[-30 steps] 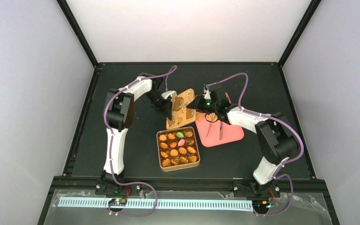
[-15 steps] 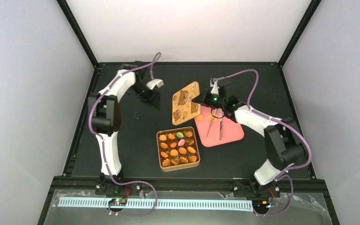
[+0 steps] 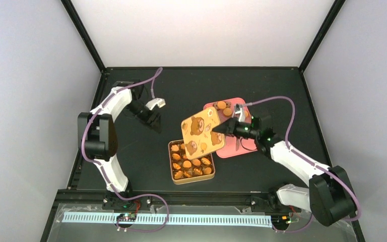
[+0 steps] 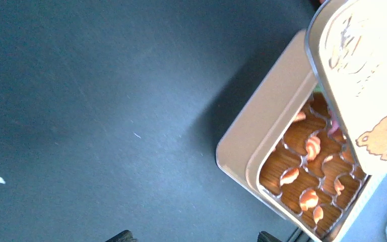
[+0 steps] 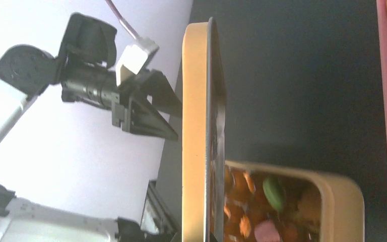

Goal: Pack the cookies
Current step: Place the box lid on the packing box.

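The right pincer is pinching the right edge of the bear-printed lid, closed tight on it, and is holding it tilted above the far rows of the tin. The lid is hiding those rows; the cookies in the near compartments are showing. The right wrist view is catching the lid edge-on, its own fingers out of sight, with a green cookie and a pink cookie blurred beneath. Loose cookies are lying on the pink tray, which lid and arm are partly covering. The left pincer is hanging well apart over the worktop, jaws spread, holding nothing; only its fingertips are showing in its wrist view.
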Robot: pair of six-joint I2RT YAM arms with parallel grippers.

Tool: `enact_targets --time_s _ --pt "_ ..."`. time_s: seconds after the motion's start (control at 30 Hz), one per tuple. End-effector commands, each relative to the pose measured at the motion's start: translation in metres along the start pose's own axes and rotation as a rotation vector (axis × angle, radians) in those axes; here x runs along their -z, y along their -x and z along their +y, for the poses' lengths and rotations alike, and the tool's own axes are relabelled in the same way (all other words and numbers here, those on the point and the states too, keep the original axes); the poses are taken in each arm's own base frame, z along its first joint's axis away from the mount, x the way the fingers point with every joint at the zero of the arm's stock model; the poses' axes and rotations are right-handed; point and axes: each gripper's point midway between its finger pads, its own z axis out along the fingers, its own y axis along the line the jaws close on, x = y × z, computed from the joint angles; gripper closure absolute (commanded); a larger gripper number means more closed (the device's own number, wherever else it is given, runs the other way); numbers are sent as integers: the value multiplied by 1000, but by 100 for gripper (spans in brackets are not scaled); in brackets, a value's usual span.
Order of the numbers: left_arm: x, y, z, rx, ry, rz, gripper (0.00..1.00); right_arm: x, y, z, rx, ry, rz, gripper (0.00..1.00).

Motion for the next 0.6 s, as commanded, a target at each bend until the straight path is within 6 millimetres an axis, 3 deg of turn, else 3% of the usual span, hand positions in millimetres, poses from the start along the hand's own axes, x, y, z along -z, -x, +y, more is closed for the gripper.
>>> enact_targets --time_s 0.0,0.27,0.57 --pt "3 -4 -11 -78 -31 -44 37 11 -33 5 -64 116 90 98" --pt "-6 -13 -8 -80 -25 -37 40 10 -62 8 -135 219 167 98" --pt "-1 -13 -6 -102 13 -49 37 -15 -93 9 -183 300 289 97"
